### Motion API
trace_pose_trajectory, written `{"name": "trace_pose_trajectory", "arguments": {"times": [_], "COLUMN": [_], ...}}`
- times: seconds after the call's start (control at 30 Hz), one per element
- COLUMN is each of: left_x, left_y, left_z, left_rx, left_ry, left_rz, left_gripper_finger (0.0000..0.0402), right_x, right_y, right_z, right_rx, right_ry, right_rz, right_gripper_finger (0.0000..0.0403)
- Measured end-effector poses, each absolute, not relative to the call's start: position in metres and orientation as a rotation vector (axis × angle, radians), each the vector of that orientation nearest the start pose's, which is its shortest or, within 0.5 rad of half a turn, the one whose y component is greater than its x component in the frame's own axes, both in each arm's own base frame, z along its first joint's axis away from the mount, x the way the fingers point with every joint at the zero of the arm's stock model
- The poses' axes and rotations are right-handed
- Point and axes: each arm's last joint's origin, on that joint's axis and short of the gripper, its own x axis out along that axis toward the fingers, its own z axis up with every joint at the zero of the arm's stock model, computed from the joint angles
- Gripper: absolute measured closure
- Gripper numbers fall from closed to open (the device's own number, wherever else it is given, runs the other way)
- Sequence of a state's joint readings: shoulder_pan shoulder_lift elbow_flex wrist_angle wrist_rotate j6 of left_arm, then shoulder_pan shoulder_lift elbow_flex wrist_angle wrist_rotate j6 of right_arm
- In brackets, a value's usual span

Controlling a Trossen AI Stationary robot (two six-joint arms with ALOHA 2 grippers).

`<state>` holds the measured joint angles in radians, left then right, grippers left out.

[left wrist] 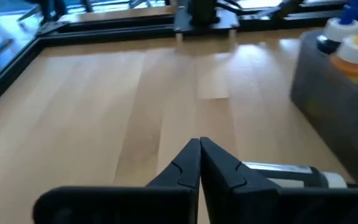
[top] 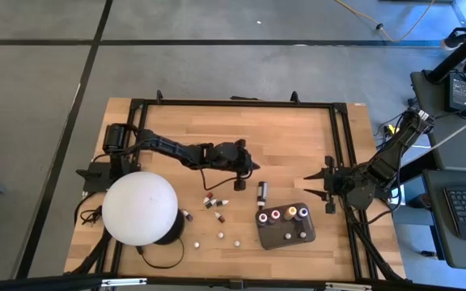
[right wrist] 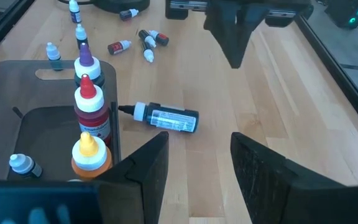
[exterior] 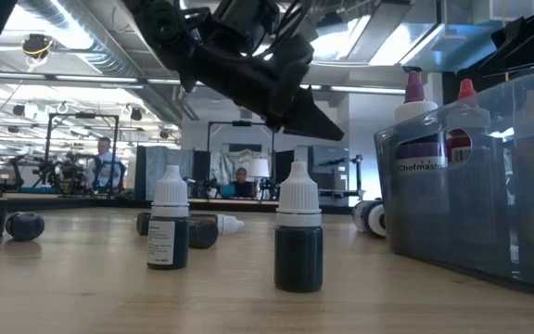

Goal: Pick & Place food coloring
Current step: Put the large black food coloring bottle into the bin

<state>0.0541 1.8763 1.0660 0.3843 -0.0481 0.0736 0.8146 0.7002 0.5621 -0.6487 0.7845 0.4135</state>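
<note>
The food coloring is a set of tiny bottles. Several stand in the dark grey tray (top: pixel 285 228). One long dark bottle (top: pixel 261 191) lies on its side just beyond the tray. Several small ones (top: pixel 211 201) lie or stand loose on the wood nearer the white dome (top: pixel 140 208). My left gripper (top: pixel 257 167) is shut and hangs above the table just far of the lying bottle (left wrist: pixel 284 175), which shows beside its fingers (left wrist: pixel 199 158). My right gripper (right wrist: pixel 197 163) stands open and bare at the table's right side, facing the tray (right wrist: pixel 17 118) and the lying bottle (right wrist: pixel 166 118).
The big white dome stands at the near left, with a cable by its base. A black frame (top: pixel 233 103) runs round the table's edges. Three upright bottles (exterior: pixel 169 218) (exterior: pixel 298 227) stand near the front edge. The wood of the far half (top: pixel 290 133) lies bare.
</note>
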Motion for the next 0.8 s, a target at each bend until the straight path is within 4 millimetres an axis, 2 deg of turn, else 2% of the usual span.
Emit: {"name": "trace_pose_trajectory", "arguments": {"times": [0.3,0.43,0.53,0.67,0.8], "left_x": [0.396,0.392,0.389,0.382,0.376], "left_y": [0.026,0.026,0.025,0.025,0.025], "left_z": [0.174,0.168,0.163,0.154,0.148], "left_rx": [0.07,0.104,0.095,0.096,0.094], "left_ry": [0.488,0.572,0.63,0.749,0.832], "left_rz": [0.18,0.171,0.174,0.169,0.149], "left_gripper_finger": [0.0385,0.0379,0.0377,0.0381,0.0381], "right_x": [0.106,0.112,0.118,0.129,0.151], "right_y": [0.08,0.071,0.063,0.05,0.035], "right_z": [0.239,0.254,0.265,0.277,0.283], "right_rx": [-0.208,-0.081,-0.032,-0.05,-0.09], "right_ry": [0.516,0.479,0.528,0.601,0.684], "right_rz": [-0.116,-0.224,-0.21,-0.125,-0.079], "right_gripper_finger": [0.0228,0.0228,0.0228,0.0227,0.0227]}}
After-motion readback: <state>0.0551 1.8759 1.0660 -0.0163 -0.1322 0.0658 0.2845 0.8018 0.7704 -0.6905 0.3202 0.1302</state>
